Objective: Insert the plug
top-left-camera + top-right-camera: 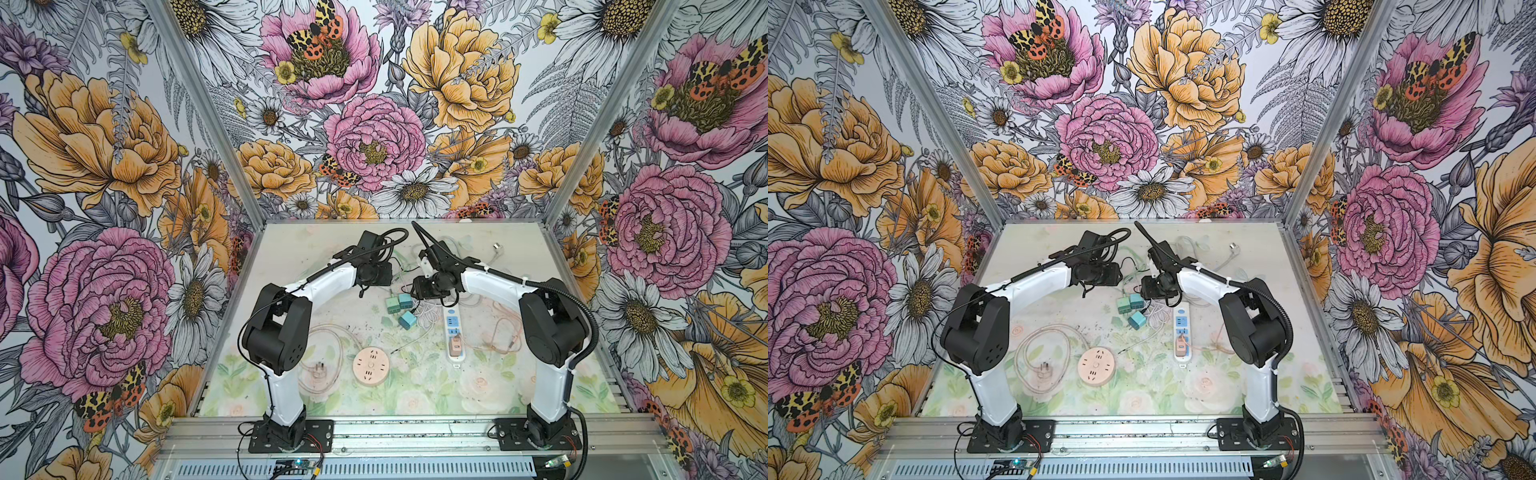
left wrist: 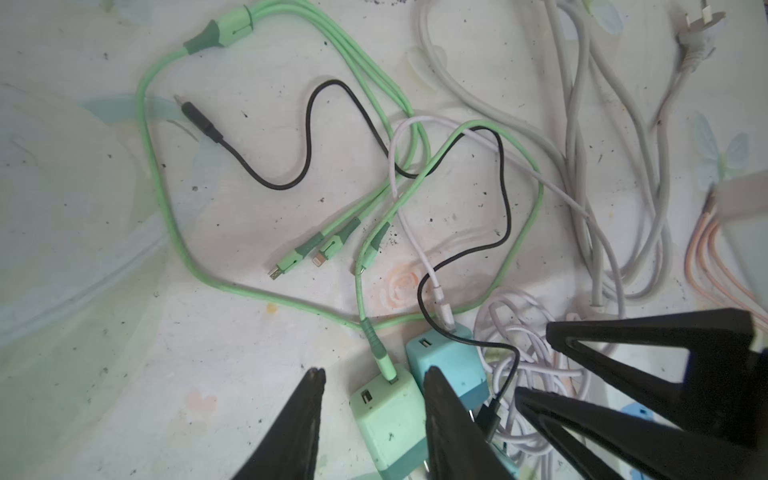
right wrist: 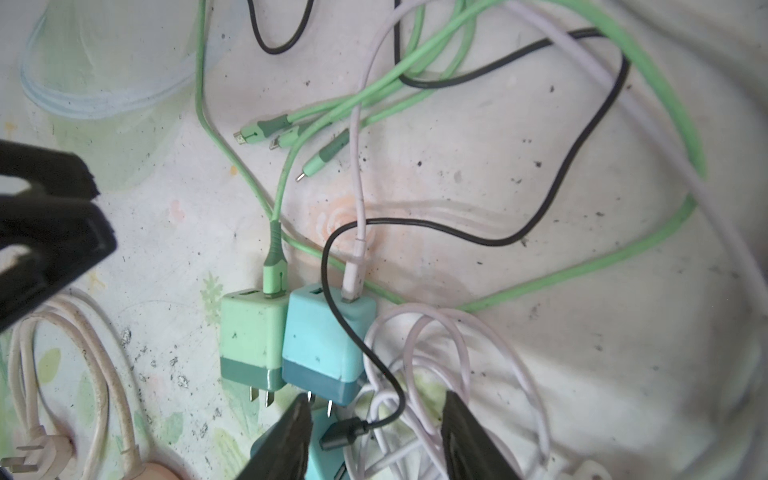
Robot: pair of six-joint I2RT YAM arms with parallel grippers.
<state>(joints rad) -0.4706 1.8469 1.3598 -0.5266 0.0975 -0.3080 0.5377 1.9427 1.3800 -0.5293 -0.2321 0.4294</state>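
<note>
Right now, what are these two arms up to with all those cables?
Two robot arms hang over a tangle of cables and small chargers. The left fingers stand open above the green charger, not gripping it. The right fingers stand open around a loose black USB plug. Nothing is lifted yet; the white power strip lies nearby.

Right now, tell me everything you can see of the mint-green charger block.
The mint-green charger block is a boxy, matte plastic adapter with a darker teal base band and two flat metal prongs. It lies flat on the table, its side against the blue charger. The face opposite the prongs has two ports: one empty, one holding the green cable. The left gripper hovers above it, jaws open, not touching it.
</note>
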